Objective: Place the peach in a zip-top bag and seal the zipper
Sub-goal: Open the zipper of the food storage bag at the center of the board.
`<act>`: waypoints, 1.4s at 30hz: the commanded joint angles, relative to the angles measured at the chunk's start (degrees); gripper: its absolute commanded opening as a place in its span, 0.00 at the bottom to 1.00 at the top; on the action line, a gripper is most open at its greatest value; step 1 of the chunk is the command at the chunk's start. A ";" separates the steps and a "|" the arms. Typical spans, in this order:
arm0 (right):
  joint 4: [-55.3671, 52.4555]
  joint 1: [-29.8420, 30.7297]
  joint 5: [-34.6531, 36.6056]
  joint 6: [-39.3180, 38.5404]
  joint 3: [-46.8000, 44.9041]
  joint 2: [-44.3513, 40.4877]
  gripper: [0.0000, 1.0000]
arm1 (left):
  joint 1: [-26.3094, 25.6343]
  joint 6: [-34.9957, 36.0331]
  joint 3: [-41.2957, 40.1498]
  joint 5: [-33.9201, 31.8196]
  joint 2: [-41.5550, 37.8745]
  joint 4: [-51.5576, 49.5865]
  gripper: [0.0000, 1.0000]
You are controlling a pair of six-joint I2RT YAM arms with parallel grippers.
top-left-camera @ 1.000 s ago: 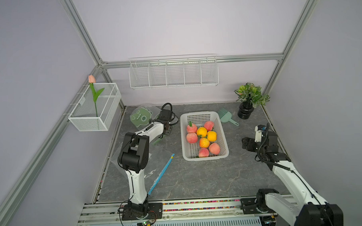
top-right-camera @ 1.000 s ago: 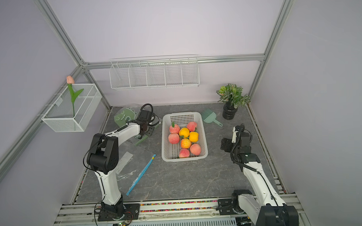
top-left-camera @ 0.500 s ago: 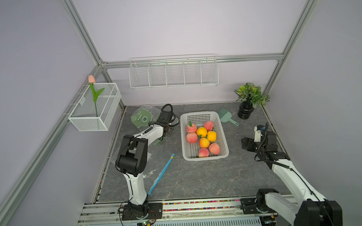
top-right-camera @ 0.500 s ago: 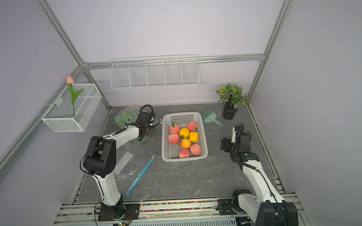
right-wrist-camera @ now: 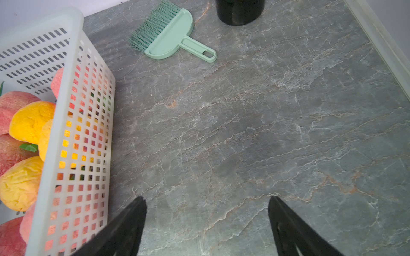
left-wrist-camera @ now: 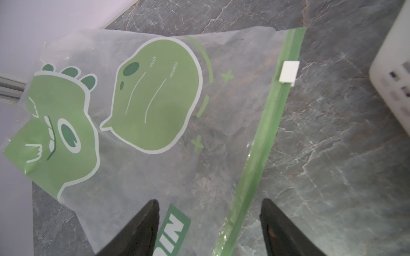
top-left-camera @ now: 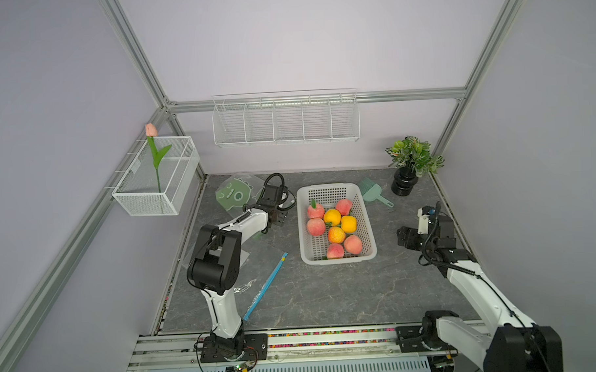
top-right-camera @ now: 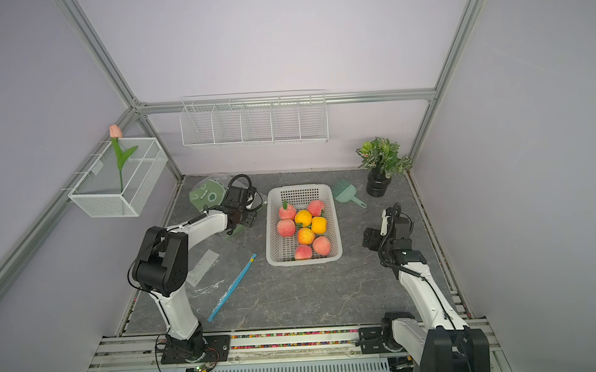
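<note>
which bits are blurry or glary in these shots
Left wrist view: the green-printed bag is fairly crisp, the basket corner blurred. Right wrist view: the brush sharp, light even. Both top views: soft light, small glints on the clear bag.

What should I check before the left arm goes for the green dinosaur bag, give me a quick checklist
1. Left end effector open: ok. The jaws are spread, and in the wrist view the green zipper strip runs between them.
2. Dinosaur zip-top bag gripped: not ok. It lies flat and nothing is holding it.
3. Bag mouth open: cannot tell. The white slider sits near one end of the strip.
4. Right end effector open and empty: ok. It is over bare table, beside the white basket.
5. Peach ready to pick: ok. The peaches are in the basket and none is in the bag.
</note>
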 commanded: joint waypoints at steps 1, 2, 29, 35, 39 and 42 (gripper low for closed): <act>-0.29 0.41 -0.48 1.27 0.88 0.41 0.89 | -0.35 0.99 3.11 -0.15 2.07 -1.99 0.74; -0.29 0.41 -0.48 1.27 0.86 0.41 0.89 | -0.32 1.08 3.81 -0.64 2.71 -2.61 0.73; -0.60 0.53 -0.09 0.99 0.93 0.76 0.89 | -1.02 2.86 5.56 -1.91 4.78 -3.67 0.71; -0.49 0.50 -0.18 1.09 1.11 0.86 0.89 | -1.02 3.30 7.73 -2.52 6.75 -5.07 0.70; -0.78 0.49 -0.03 0.98 1.46 0.85 0.89 | -1.04 3.65 8.88 -2.36 7.74 -6.07 0.68; -1.00 0.52 0.14 0.89 1.62 0.76 0.89 | -1.07 3.77 9.63 -2.37 8.41 -6.87 0.68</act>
